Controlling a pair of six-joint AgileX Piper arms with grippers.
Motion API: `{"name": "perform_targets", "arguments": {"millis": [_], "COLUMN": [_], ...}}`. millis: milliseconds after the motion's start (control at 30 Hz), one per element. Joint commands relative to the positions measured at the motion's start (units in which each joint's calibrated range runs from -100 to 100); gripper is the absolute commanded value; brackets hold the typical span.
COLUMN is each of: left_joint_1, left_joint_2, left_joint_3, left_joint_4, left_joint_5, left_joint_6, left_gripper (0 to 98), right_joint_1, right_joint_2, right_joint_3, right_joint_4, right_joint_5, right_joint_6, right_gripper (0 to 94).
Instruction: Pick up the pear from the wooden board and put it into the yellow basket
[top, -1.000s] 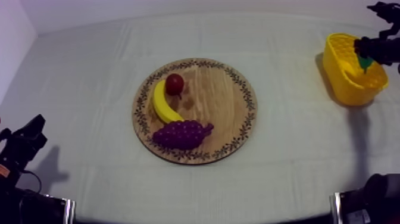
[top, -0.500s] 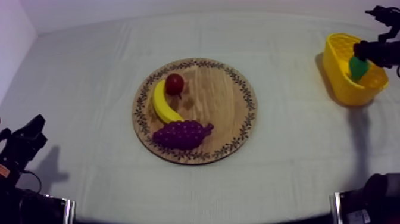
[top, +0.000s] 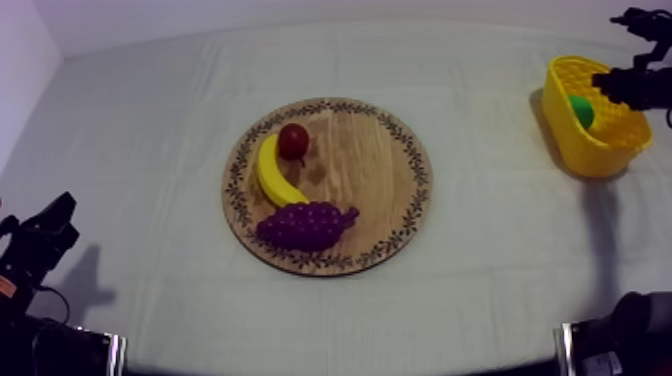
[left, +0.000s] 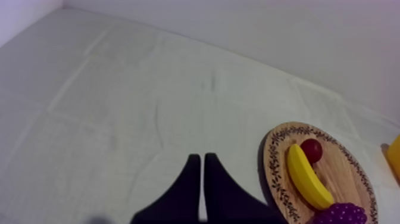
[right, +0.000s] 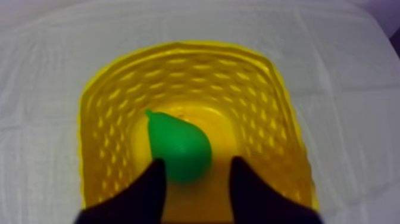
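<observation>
Pear lies inside yellow basket, below right gripper, fingers apart; left gripper, fingers together, over cloth; banana, grapes, small red fruit occupy wooden board, well apart from basket.

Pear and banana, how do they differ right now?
The pear is green and plump; the banana is yellow, long and curved. The pear lies in the yellow basket, below the open right gripper; the banana lies on the wooden board, beside a small red fruit. Both are toy fruit, and neither is gripped.
</observation>
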Motion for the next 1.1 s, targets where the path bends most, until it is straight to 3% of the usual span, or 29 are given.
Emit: {"name": "perform_targets", "arguments": {"millis": [0, 133, 433, 733, 967, 1067], "left_joint_1": [0.01, 0.01, 0.01, 0.01, 0.01, 0.01], "left_joint_2": [0.0, 0.0, 0.0, 0.0, 0.0, 0.0], "left_joint_3": [0.02, 0.02, 0.02, 0.02, 0.02, 0.02], "left_joint_4": [-0.02, -0.02, -0.02, -0.02, -0.02, -0.02], "left_joint_5": [0.01, 0.01, 0.01, 0.01, 0.01, 0.01], "left_joint_6": [0.01, 0.01, 0.01, 0.01, 0.0, 0.01], "left_gripper": [0.1, 0.1, 0.1, 0.1, 0.1, 0.1], "right_joint_1": [-0.16, -1.16, -4.56, -7.84, -7.16, -4.93], "right_joint_2": [-1.39, -5.02, -18.36, -38.73, -58.88, -68.96], "right_joint_3": [0.31, 2.2, 11.67, 28.06, 41.37, 44.13], "right_joint_4": [-0.1, -0.37, -1.26, -7.04, -7.62, -5.81], "right_joint_5": [0.77, 1.29, 1.57, 1.51, 5.83, 13.46], "right_joint_6": [0.29, 0.84, 0.3, 5.54, 8.2, 7.01], "right_gripper": [10.1, 2.9, 0.7, 0.6, 0.3, 0.3]}}
